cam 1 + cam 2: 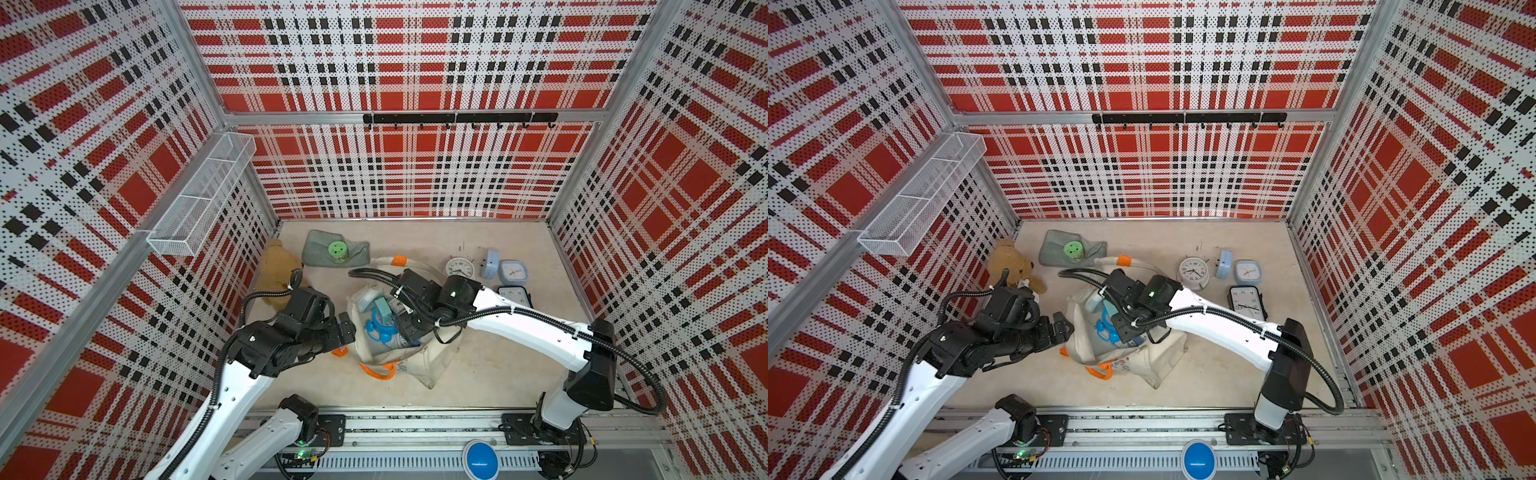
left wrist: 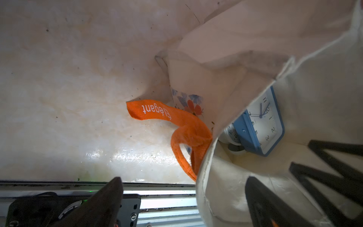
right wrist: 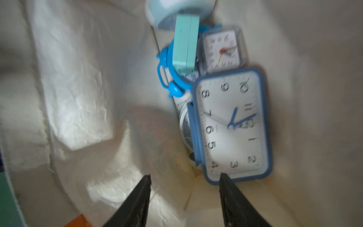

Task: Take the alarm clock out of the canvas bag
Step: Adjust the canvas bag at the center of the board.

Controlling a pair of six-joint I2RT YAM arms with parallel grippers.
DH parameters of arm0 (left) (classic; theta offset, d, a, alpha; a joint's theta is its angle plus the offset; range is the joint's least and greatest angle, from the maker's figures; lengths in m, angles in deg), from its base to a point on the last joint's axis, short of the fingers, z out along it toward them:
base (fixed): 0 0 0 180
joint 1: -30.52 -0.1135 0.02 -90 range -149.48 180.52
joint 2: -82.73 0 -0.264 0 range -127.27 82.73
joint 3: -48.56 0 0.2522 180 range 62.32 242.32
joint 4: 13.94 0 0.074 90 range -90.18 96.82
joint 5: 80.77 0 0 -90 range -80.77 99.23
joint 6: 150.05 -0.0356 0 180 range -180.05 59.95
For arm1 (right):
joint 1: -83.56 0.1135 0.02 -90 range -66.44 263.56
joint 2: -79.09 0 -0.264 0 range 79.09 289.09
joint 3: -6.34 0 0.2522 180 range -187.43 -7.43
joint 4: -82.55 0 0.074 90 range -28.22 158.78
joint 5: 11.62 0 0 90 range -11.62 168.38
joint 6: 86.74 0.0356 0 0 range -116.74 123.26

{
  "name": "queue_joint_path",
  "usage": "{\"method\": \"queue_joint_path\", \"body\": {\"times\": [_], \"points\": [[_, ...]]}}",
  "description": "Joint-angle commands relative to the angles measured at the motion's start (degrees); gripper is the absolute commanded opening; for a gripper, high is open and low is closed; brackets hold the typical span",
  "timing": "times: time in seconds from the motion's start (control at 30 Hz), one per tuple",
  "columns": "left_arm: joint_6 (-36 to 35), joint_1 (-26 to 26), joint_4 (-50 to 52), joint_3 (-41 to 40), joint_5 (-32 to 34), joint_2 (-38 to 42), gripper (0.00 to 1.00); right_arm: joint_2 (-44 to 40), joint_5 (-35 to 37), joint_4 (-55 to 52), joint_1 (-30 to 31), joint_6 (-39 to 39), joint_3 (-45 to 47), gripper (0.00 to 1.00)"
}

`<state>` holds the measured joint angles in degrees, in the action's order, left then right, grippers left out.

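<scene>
The cream canvas bag [image 1: 428, 365] [image 1: 1154, 361] lies mid-table with its mouth open and orange handles [image 2: 182, 125] spilling out. Several alarm clocks are inside: a blue-framed rectangular one [image 3: 231, 127] [image 2: 261, 121], a blue twin-bell one [image 3: 170, 82] [image 1: 380, 330], a small clear square one [image 3: 221, 49] and a teal one on edge [image 3: 185, 43]. My right gripper [image 3: 185, 175] [image 1: 409, 328] is inside the bag, open, gripping nothing, its fingertips still well above the blue-framed clock. My left gripper [image 2: 185, 179] [image 1: 348, 328] is open wide, straddling the bag's rim [image 2: 206, 176].
On the table right of the bag are a white round clock [image 1: 460, 268], two pale blue clocks [image 1: 514, 272] and a black clock [image 1: 515, 296]. A teddy bear [image 1: 278, 266] and a grey-green cloth [image 1: 320, 249] lie at the back left. A wire basket [image 1: 199, 208] hangs on the left wall.
</scene>
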<state>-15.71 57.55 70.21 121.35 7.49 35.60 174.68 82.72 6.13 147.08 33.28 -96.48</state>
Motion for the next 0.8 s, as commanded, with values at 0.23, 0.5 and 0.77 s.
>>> {"method": "queue_joint_path", "body": {"times": [0.23,0.5,0.77], "points": [[3.04,0.69,-4.89,-5.37,-2.16,0.29,0.98,-2.26,-7.46,2.29,4.91,15.02,15.04,0.65],[9.89,9.69,-9.29,-10.69,0.48,-0.12,0.86,1.9,-4.08,4.13,5.29,15.05,15.14,0.81],[13.57,13.98,-10.86,-14.71,2.76,-1.17,0.68,3.73,0.2,1.98,4.9,11.64,9.55,0.96]]}}
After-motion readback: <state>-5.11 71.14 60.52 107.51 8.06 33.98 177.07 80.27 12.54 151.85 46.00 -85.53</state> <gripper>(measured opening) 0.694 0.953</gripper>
